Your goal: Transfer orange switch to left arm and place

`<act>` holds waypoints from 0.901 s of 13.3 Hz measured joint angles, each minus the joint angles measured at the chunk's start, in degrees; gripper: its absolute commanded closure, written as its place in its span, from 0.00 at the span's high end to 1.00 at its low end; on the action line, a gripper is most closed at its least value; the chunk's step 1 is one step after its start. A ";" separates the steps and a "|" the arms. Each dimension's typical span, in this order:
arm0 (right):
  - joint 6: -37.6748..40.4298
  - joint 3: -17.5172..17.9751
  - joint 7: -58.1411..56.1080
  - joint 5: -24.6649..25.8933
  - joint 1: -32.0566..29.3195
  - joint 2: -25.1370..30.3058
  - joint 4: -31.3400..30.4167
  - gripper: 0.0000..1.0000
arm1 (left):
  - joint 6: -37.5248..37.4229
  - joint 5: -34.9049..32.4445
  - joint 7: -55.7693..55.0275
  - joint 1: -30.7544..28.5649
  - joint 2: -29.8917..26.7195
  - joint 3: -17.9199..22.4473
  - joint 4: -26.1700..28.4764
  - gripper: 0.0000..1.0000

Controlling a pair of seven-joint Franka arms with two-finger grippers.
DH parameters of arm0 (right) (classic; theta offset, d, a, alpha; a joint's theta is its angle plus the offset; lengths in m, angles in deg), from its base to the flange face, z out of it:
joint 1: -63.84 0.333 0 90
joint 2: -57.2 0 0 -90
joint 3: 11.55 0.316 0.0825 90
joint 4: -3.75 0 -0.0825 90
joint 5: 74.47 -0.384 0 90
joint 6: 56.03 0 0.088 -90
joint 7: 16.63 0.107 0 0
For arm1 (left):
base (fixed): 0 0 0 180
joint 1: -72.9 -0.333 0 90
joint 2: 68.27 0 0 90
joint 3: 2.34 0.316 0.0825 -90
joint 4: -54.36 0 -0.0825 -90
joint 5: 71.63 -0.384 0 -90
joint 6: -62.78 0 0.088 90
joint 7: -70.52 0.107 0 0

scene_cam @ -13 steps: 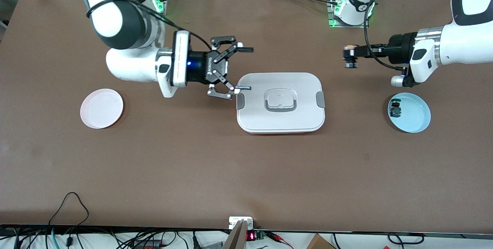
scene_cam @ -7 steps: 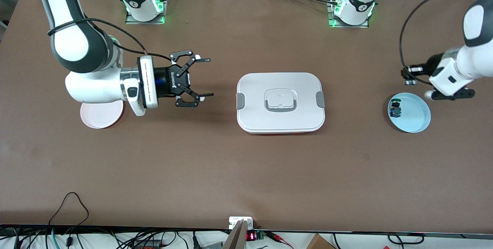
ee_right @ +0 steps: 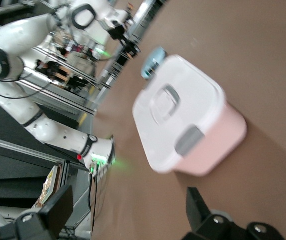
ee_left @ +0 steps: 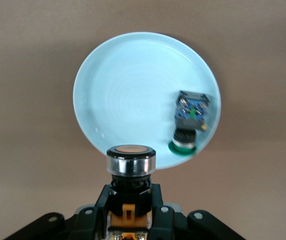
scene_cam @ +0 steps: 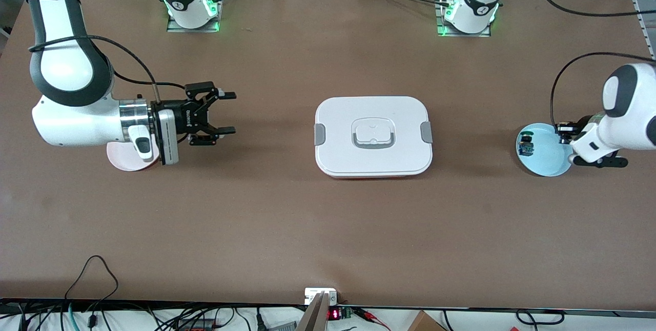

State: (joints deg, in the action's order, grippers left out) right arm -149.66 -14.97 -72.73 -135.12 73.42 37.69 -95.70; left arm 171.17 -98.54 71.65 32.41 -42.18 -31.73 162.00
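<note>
My left gripper (ee_left: pixel 130 202) is shut on the orange switch (ee_left: pixel 131 167), a black body with orange parts and a silver-ringed cap. It holds the switch over the rim of the light blue plate (ee_left: pixel 132 95). In the front view this gripper (scene_cam: pixel 564 129) is at the plate's edge (scene_cam: pixel 551 162), at the left arm's end of the table. My right gripper (scene_cam: pixel 229 112) is open and empty, over the table between the pink plate (scene_cam: pixel 125 161) and the white box (scene_cam: pixel 373 136). The right wrist view shows its fingers (ee_right: pixel 57 205) spread wide and the box (ee_right: pixel 183 115) ahead.
A small blue component with a green cap (scene_cam: pixel 526 145) lies in the blue plate, also in the left wrist view (ee_left: pixel 192 114). The pink plate is partly under the right arm's wrist. The box stands mid-table between the two arms.
The right gripper, still open, pulled away from the box toward the pink plate. The left gripper carried the switch from beside the box out to the blue plate's rim.
</note>
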 measured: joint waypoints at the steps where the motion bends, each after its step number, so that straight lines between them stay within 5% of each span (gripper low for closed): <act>1: 0.00 -0.56 5.54 4.38 -0.05 0.30 0.53 1.00 | 1.00 -2.29 -0.47 -0.01 1.75 0.01 0.00 0.00; 4: 0.02 -1.05 23.35 17.83 -0.14 2.11 2.64 1.00 | 4.36 -6.46 -1.05 -0.10 5.30 0.09 -0.06 0.02; 8: 1.31 -1.65 32.70 45.40 -0.11 4.07 3.17 1.00 | 6.58 -13.16 -3.58 -0.16 8.49 0.15 -0.21 0.04; 10: 6.03 -2.94 39.31 51.52 -0.11 4.27 4.63 1.00 | 8.07 -14.72 -4.48 -0.21 10.06 0.19 -0.40 0.12; 12: 13.79 -3.37 45.92 57.27 -0.06 4.44 8.61 1.00 | 8.35 -15.48 -4.53 -0.28 10.81 0.22 -0.87 0.31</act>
State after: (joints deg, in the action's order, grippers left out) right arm -135.87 -18.34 -26.81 -77.85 73.36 42.13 -87.09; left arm 179.52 -114.02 67.11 32.13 -31.37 -31.52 161.14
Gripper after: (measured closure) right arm 0.000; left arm 0.656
